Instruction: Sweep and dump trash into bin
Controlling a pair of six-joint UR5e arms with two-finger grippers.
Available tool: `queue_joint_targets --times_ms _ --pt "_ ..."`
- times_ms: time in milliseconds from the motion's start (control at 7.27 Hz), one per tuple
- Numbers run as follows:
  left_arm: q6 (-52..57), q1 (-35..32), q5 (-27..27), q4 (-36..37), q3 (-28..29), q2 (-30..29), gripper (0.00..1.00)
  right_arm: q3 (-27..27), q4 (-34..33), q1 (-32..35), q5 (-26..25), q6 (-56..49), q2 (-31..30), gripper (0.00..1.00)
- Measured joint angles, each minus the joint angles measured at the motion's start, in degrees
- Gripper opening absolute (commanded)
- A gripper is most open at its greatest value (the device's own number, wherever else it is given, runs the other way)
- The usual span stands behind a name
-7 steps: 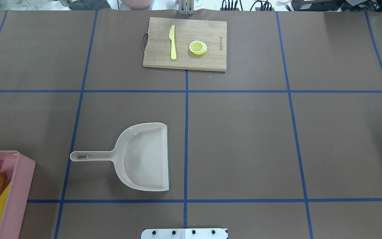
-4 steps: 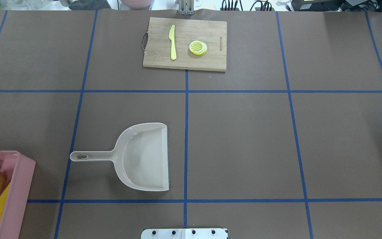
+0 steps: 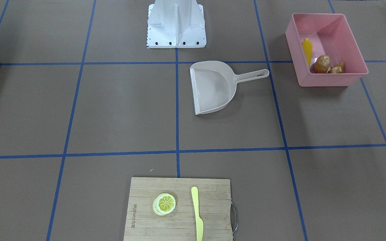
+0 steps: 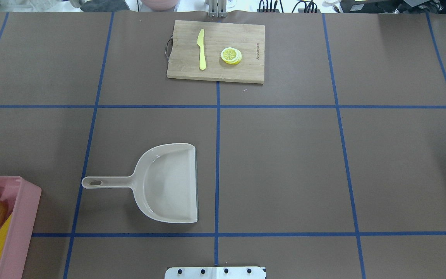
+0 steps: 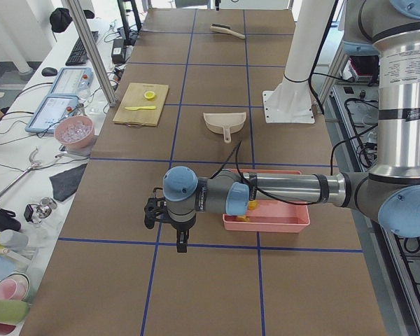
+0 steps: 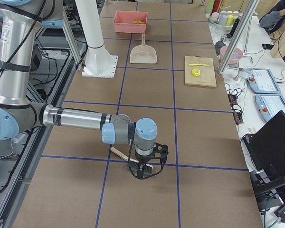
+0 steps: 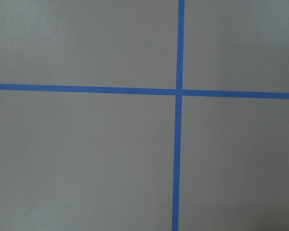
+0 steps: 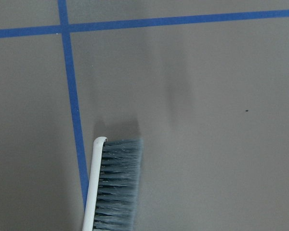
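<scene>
The pink bin (image 3: 354, 43) stands at the robot's left and also shows in the overhead view (image 4: 21, 209). It holds the yellow corn cob (image 3: 307, 48), the orange-brown potato (image 3: 322, 63) and the tan ginger root (image 3: 337, 68). My left gripper (image 5: 180, 241) shows only in the exterior left view, over bare table beyond the bin; I cannot tell whether it is open or shut. My right gripper (image 6: 145, 168) shows only in the exterior right view, just above a brush (image 6: 119, 153); I cannot tell its state. The brush's bristles (image 8: 115, 185) lie on the table.
The beige dustpan (image 4: 168, 186) lies empty near the table's middle, handle toward the bin. A wooden cutting board (image 4: 246, 31) at the far edge carries a pale yellow knife (image 4: 201, 50) and a lemon slice (image 4: 231, 55). The robot's white base (image 3: 176, 23) is at the near edge.
</scene>
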Motion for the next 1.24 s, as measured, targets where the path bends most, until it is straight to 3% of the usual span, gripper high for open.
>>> queue_joint_targets --times_ms 1238 --pt "-1.4 0.1 0.1 0.1 0.9 -0.1 0.99 -0.1 0.1 0.0 0.0 -0.1 0.0 1.0"
